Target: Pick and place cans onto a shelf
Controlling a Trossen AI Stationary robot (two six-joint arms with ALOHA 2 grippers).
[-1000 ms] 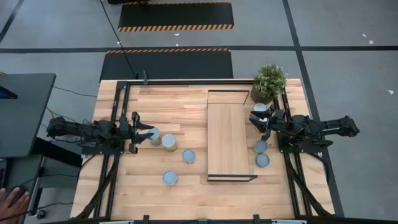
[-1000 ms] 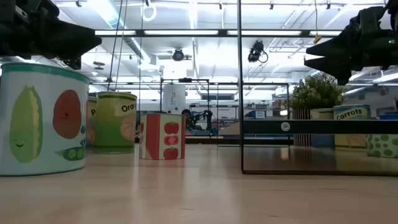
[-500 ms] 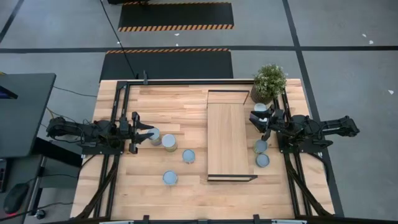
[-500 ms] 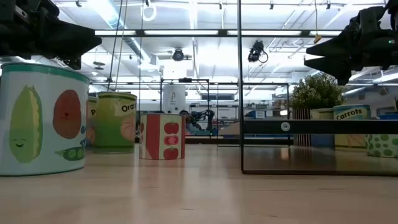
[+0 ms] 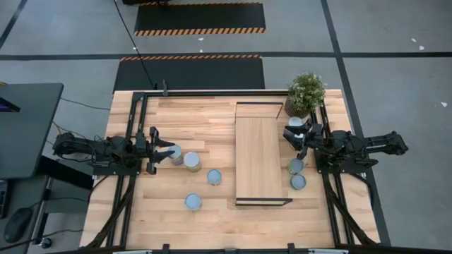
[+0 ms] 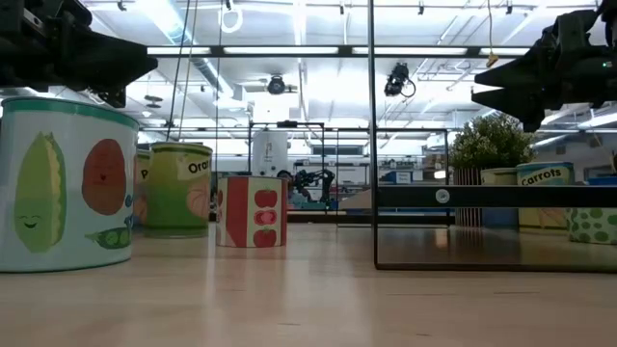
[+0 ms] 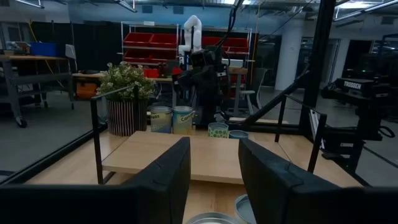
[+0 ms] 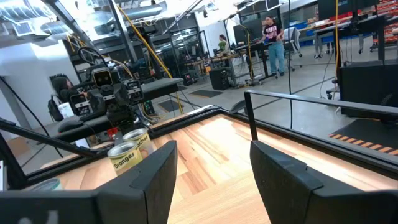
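The shelf (image 5: 258,159) is a long light-wood board on a black frame, right of the table's middle. Several cans stand upright on the tabletop: four (image 5: 191,161) (image 5: 214,177) (image 5: 193,202) left of the shelf and four (image 5: 296,166) (image 5: 299,182) right of it. My left gripper (image 5: 168,149) hovers open at the left, pointing toward the shelf, above a can (image 5: 175,154). My right gripper (image 5: 292,135) hovers open at the right, beside a can (image 5: 296,122) near the plant. Nothing lies between either gripper's fingers (image 7: 214,149) (image 8: 213,152).
A potted plant (image 5: 306,92) stands at the table's far right corner. Black frame rails (image 5: 134,127) run along the table's left, far and right sides. The low view shows the shelf board (image 6: 492,198) raised above the tabletop, with picture-labelled cans (image 6: 63,183) (image 6: 251,210) in front.
Both arms have kept still and no can has moved. A person's hand beside the table's near left corner has gone out of view.
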